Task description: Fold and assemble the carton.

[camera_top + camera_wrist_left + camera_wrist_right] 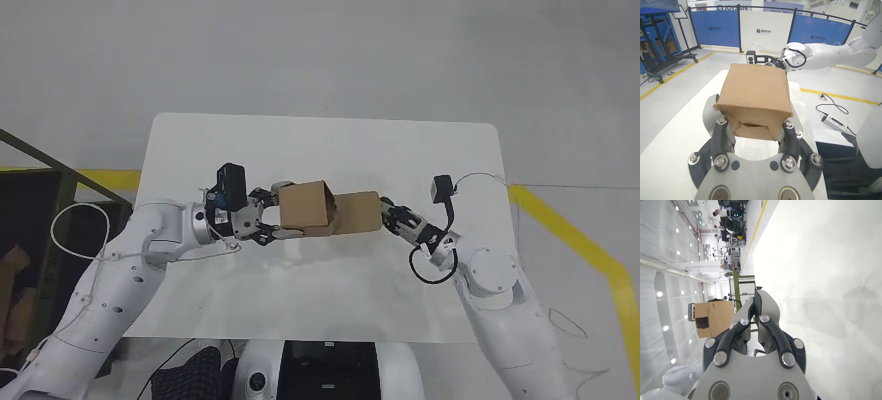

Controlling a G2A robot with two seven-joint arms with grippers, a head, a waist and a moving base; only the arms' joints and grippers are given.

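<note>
We see the left gripper [753,108] with its pale fingers [707,113] spread to the carton's width and clamped on it, one against each side wall of the end nearest the wrist. The right gripper [755,296] has its fingers pressed together with nothing between them.

The carton [755,89] is plain brown cardboard, squared up into a rectangular box shape. At the end held by the left gripper, the flaps [753,130] are folded inward but not flush, leaving a dark slit between them. The right wrist view shows a square dark opening in the carton's far-side face.

In the top view the carton lies at the middle of the frame, over the middle of the white table [300,290]. The left gripper is on its frame-left end and the right gripper's tip is at its frame-right end. We cannot tell whether that tip touches the cardboard, but the carton is held well above the table.

Its long axis runs left to right across the frame, nearly level, with one end pointing at each gripper.
</note>
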